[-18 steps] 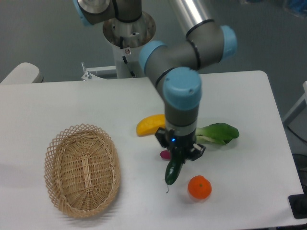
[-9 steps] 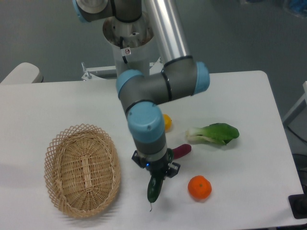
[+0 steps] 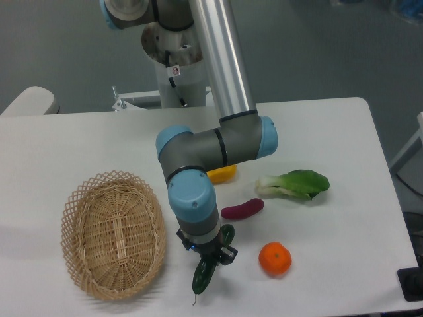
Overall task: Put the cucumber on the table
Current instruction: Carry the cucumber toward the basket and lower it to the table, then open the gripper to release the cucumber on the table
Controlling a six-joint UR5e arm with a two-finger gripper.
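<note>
Gripping the slim, dark green, slightly bumpy cucumber (image 3: 203, 274) around its middle, the robot's two-finger hand (image 3: 209, 254) hangs low over the front of the large, smooth white tabletop (image 3: 330, 132). The cucumber tilts downward, its thin stem tip close to the surface; whether it touches is unclear. Release seems the step left. Just left sits an oval woven wicker basket (image 3: 114, 232). To the right lie a small glossy purple oblong vegetable (image 3: 242, 209), a round orange fruit (image 3: 275, 258), a yellow fruit (image 3: 222, 174) and a leafy green bok choy (image 3: 294, 184).
</note>
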